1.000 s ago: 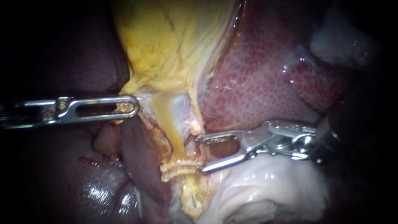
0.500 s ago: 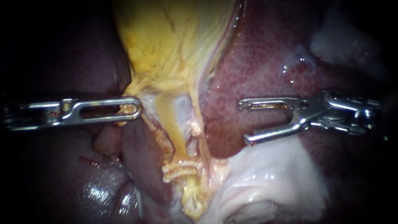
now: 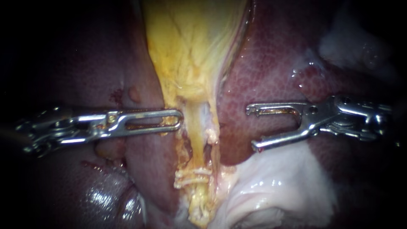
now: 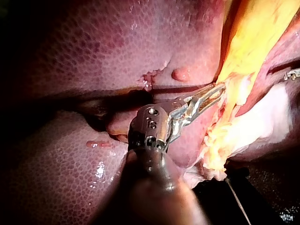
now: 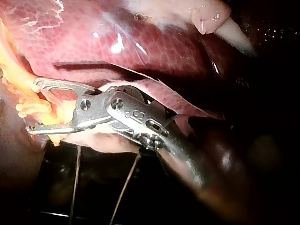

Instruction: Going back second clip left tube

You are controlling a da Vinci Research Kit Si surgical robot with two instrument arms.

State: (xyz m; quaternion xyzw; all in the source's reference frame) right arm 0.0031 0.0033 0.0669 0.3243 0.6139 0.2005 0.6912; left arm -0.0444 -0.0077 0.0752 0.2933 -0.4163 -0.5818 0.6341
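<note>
The yellow gallbladder (image 3: 190, 46) hangs down between dark red liver lobes (image 3: 271, 72). It narrows into a yellowish tube (image 3: 196, 140) crossed lower down by two pale clips (image 3: 191, 176). My left instrument (image 3: 179, 118) is shut on yellow tissue at the gallbladder's neck; in the left wrist view its jaws (image 4: 208, 96) pinch the same tissue. My right instrument (image 3: 251, 127) hovers over the liver, well to the right of the tube, jaws open and empty. In the right wrist view its open jaws (image 5: 33, 107) point at the yellow tissue without touching it.
Pale white tissue (image 3: 275, 186) lies below the right instrument's jaws. A glistening liver lobe (image 3: 101, 195) sits under the left shaft. Two thin threads (image 5: 75, 178) hang in the dark below the right instrument.
My right instrument has drawn back to the right from beside the clipped tube, jaws still open. My left instrument moved right with its hold, pulling the gallbladder neck straighter.
</note>
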